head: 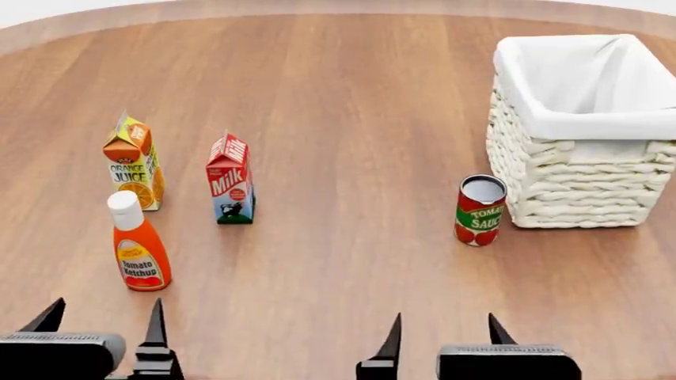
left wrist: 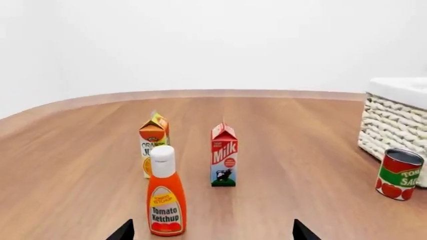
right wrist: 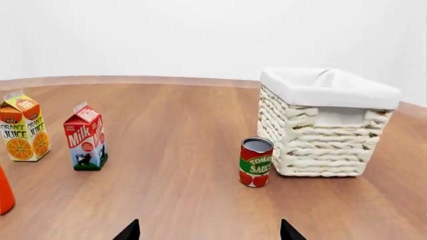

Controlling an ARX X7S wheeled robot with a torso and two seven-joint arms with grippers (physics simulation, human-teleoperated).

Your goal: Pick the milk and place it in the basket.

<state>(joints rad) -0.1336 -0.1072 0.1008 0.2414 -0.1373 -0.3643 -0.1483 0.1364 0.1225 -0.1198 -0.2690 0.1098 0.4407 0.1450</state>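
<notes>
The milk (head: 230,180) is a small carton with a red top and a white, blue and green base. It stands upright on the wooden table left of centre, and also shows in the left wrist view (left wrist: 224,155) and the right wrist view (right wrist: 85,137). The basket (head: 583,134) is large, cream wicker with a white liner, at the far right; it also shows in the right wrist view (right wrist: 323,123). My left gripper (head: 103,324) is open and empty at the near left edge. My right gripper (head: 444,331) is open and empty at the near centre.
An orange juice carton (head: 134,163) stands left of the milk. A tomato ketchup bottle (head: 138,242) stands in front of the juice, just ahead of my left gripper. A tomato sauce can (head: 480,210) stands beside the basket's near left corner.
</notes>
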